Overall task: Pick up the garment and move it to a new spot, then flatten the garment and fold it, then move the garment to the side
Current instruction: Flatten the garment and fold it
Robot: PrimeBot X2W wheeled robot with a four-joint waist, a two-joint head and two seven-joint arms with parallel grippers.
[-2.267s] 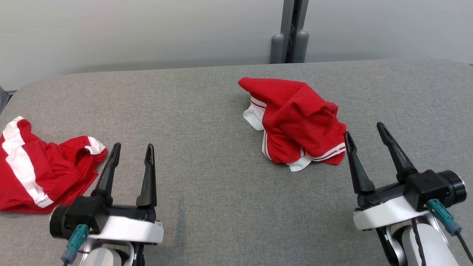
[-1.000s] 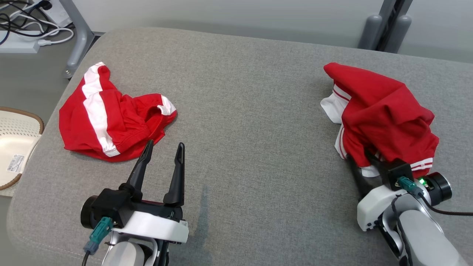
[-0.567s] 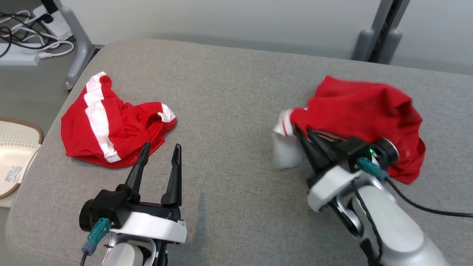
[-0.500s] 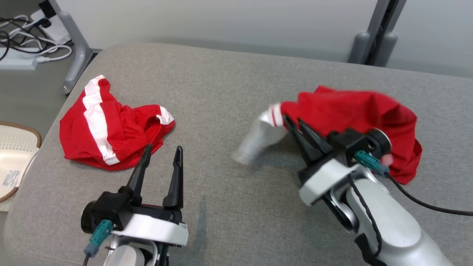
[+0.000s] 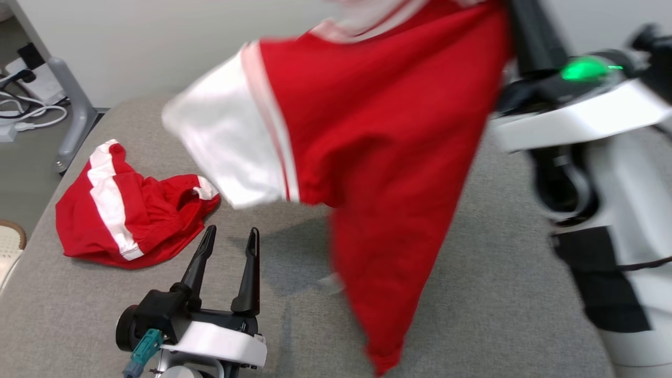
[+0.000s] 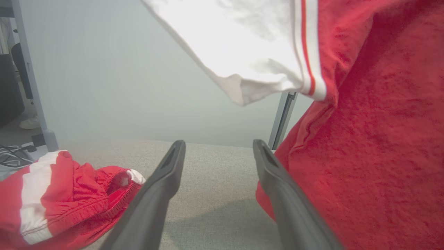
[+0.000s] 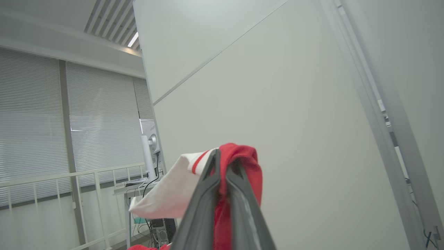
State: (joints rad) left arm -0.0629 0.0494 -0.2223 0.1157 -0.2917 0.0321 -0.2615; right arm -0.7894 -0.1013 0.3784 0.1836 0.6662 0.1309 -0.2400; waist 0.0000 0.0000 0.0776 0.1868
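The garment (image 5: 388, 157), a red top with a white sleeve edged in thin stripes, hangs in the air above the grey padded surface (image 5: 499, 294); in my head view it drapes from the upper right down to a narrow point near the bottom edge, with the white sleeve flung out to the left and blurred; I cannot tell whether its lowest tip touches the surface. My right gripper (image 7: 224, 154) has its two dark fingers pressed together on a bunch of red and white cloth at the garment's top, seen in the right wrist view against a pale wall (image 7: 295, 104); in the head view a green light (image 5: 580, 68) glows on its body high at the right, just beside the cloth. My left gripper (image 5: 230, 236) sits low at the lower left with its fingers spread wide; in the left wrist view the hanging red cloth is just beside one finger, and I cannot tell whether they touch. A pair of red shorts with white bands (image 5: 126, 210) lies crumpled on the surface to the left, near the left gripper's fingertips but apart from them; past the surface's left end stand a grey metal leg (image 5: 73, 115) and white cables (image 5: 21, 113) on the floor.
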